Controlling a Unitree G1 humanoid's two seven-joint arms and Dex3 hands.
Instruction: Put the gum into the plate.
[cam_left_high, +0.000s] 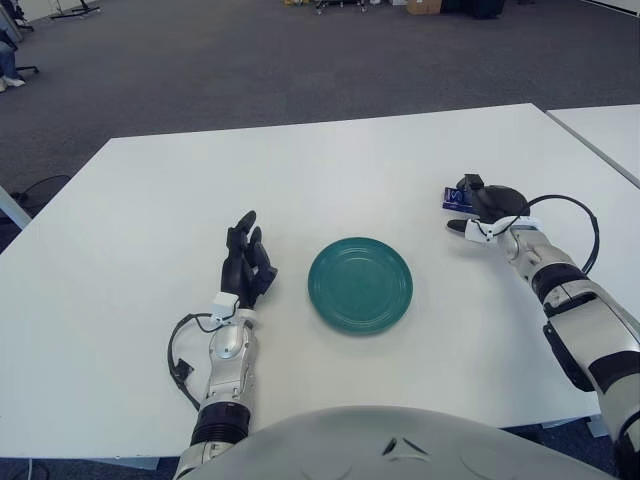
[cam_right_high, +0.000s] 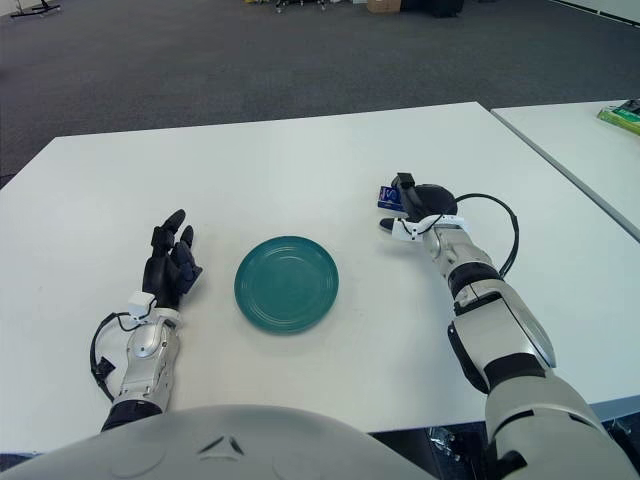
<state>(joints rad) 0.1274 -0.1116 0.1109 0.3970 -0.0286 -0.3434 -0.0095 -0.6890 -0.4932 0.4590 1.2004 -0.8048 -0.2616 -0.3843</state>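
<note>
The gum (cam_left_high: 455, 198) is a small blue pack at the right of the white table (cam_left_high: 300, 180). My right hand (cam_left_high: 481, 208) has its dark fingers curled over the gum from the right, with the pack sticking out on its left side. A round teal plate (cam_left_high: 327, 302) lies bare at the table's middle, about a hand's width left of the gum. My left hand (cam_left_high: 246, 258) shows left of the plate with its fingers spread upward and nothing in them.
A second white table (cam_left_high: 605, 135) stands close on the right, with a green object (cam_right_high: 621, 116) on it. A black cable (cam_left_high: 180, 365) loops beside my left wrist. Grey carpet lies beyond the far table edge.
</note>
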